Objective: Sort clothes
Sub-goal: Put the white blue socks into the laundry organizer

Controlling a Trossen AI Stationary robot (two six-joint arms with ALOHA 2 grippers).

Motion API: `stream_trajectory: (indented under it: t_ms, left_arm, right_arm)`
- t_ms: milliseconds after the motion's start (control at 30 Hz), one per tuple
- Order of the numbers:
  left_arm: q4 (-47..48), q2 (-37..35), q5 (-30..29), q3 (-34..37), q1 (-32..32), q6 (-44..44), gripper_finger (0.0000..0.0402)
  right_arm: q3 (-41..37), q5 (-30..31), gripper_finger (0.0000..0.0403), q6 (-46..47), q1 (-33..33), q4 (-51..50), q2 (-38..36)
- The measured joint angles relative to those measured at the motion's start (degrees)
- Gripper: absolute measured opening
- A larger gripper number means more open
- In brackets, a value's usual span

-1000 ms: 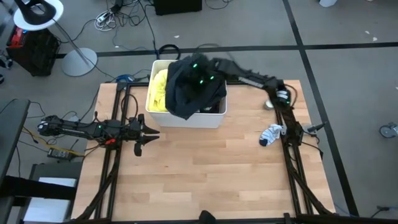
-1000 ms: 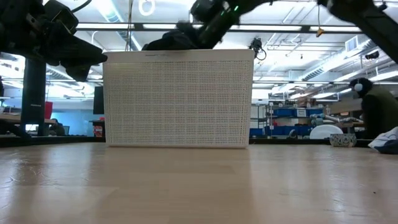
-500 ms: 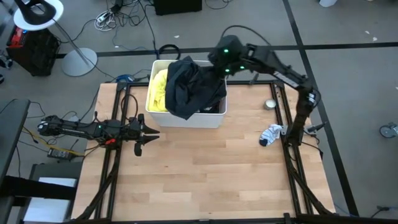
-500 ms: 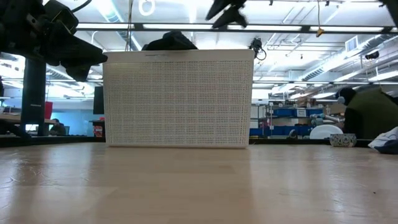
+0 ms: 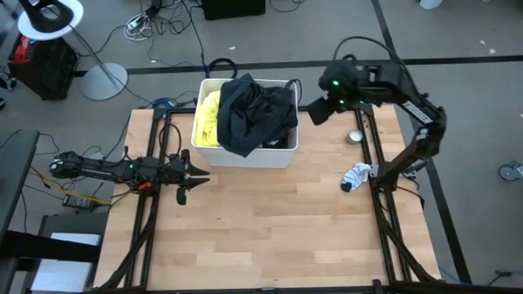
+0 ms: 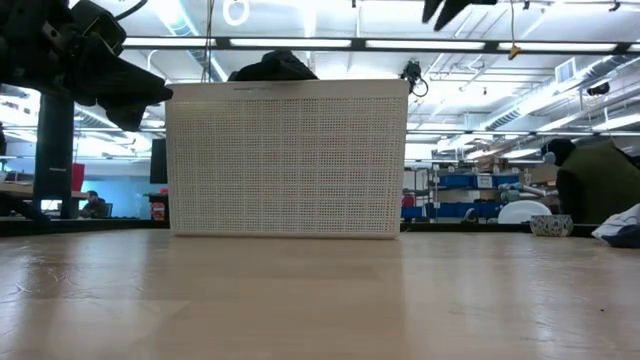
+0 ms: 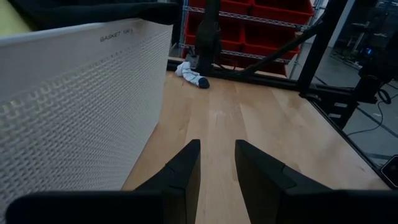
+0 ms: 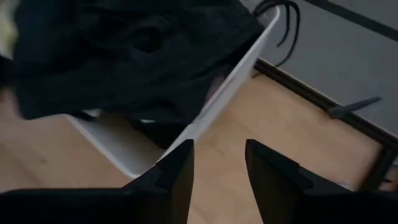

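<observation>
Right gripper (image 5: 315, 112) has swung clear of the white perforated plastic bin (image 5: 282, 155), jaws released and empty. Soft black garment (image 5: 253, 114) now heaped inside, draping the front rim; drop done. Left gripper (image 5: 193, 174) waits low over the tabletop (image 5: 270, 220), jaws parted.

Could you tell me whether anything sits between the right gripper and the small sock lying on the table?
Nothing visible does. The right gripper, open and empty, hangs beside the white bin, and bare wooden table lies between it and the sock. A small round dish sits off to the side. The left gripper waits across the table.
</observation>
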State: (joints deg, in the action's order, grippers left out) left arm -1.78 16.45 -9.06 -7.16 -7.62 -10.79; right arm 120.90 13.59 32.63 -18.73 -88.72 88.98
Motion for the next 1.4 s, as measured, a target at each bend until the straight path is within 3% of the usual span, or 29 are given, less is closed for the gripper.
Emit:
stream_trajectory:
  t_ms: [167, 567, 833, 1067, 1267, 1400]
  left_arm:
    - [0.00, 0.01, 0.52, 0.00, 0.00, -0.04, 0.0106]
    - [-0.16, 0.01, 0.83, 0.00, 0.00, -0.16, 0.0106]
    - [0.14, 0.02, 0.81, 0.00, 0.00, -0.02, 0.0106]
    - [0.23, 0.00, 0.79, 0.00, 0.00, 0.00, 0.0106]
    - [0.25, 0.02, 0.77, 0.00, 0.00, 0.02, 0.0106]
    - [0.26, 0.02, 0.76, 0.00, 0.01, 0.02, 0.0106]
  right_arm:
    - [-6.10, 3.38, 0.0137, 7.66, 2.84, -0.85, -5.04]
    - [-34.62, 3.92, 0.0126, 24.94, 7.05, -1.29, -17.68]
    - [-49.10, 2.19, 0.0130, 38.82, 7.25, -1.24, -19.44]
    - [-60.46, -3.35, 0.0166, 46.27, 6.94, 2.18, -19.42]
    - [-71.12, -8.99, 0.0207, 48.25, 6.94, 10.30, -19.41]
    - [-76.16, -9.98, 0.0225, 38.98, 6.94, 18.37, -19.39]
